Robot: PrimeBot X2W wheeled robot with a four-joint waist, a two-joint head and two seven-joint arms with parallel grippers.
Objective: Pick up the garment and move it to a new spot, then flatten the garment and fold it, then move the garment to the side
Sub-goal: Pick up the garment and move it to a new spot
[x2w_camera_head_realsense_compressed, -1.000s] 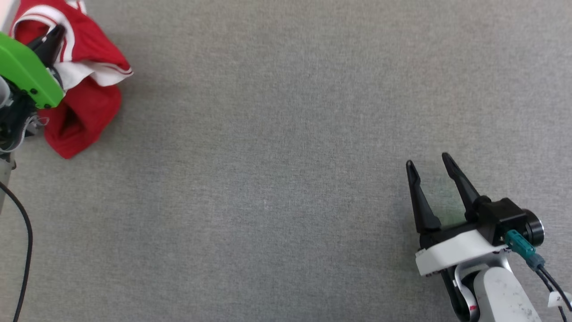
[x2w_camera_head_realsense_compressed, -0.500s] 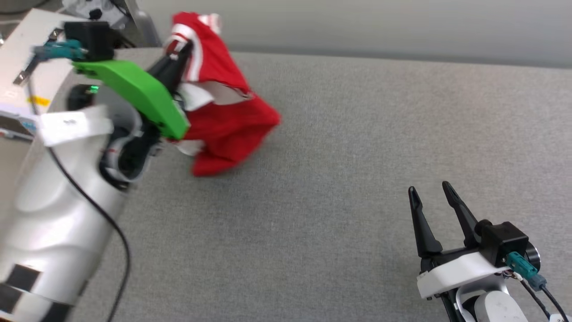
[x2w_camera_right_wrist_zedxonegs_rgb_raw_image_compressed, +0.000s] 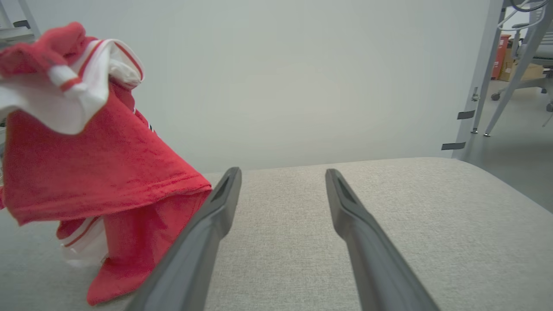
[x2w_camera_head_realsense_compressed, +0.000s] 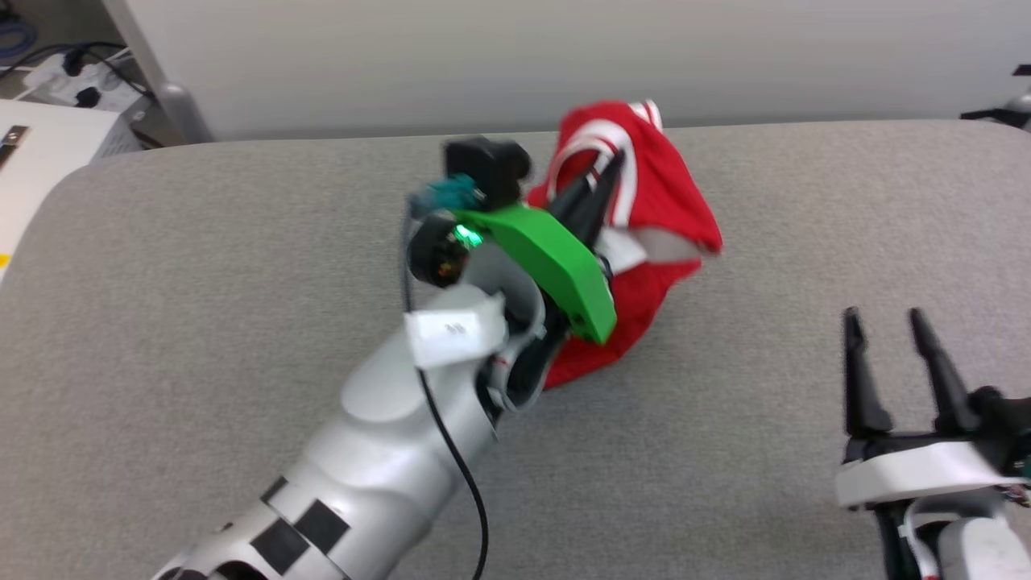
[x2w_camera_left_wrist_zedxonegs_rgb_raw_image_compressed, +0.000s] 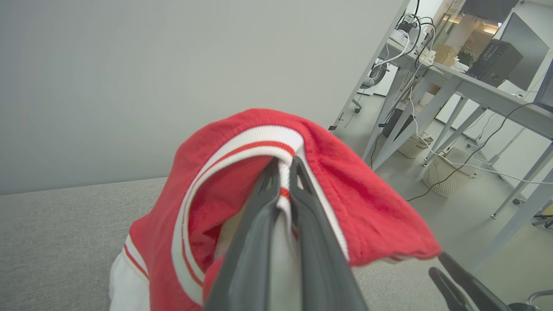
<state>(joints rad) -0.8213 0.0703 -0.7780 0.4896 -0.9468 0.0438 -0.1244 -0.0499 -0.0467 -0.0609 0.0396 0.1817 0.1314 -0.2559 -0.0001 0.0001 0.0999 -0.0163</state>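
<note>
The garment, red with white sleeves and striped trim, hangs bunched from my left gripper, which is shut on its striped collar. In the left wrist view the fingers pinch the collar trim of the garment at the gripper's tip. The lower end of the garment trails on the grey table. My right gripper stands open at the lower right, apart from the cloth, its open fingers bare in the right wrist view.
The grey padded table has a rounded far edge against a pale wall. A white cabinet stands off the left corner. Metal desk legs and baskets stand beyond the table's right end.
The head camera has swung, so the whole picture shifted. The left gripper stays shut on the hanging garment. The right gripper stays open.
</note>
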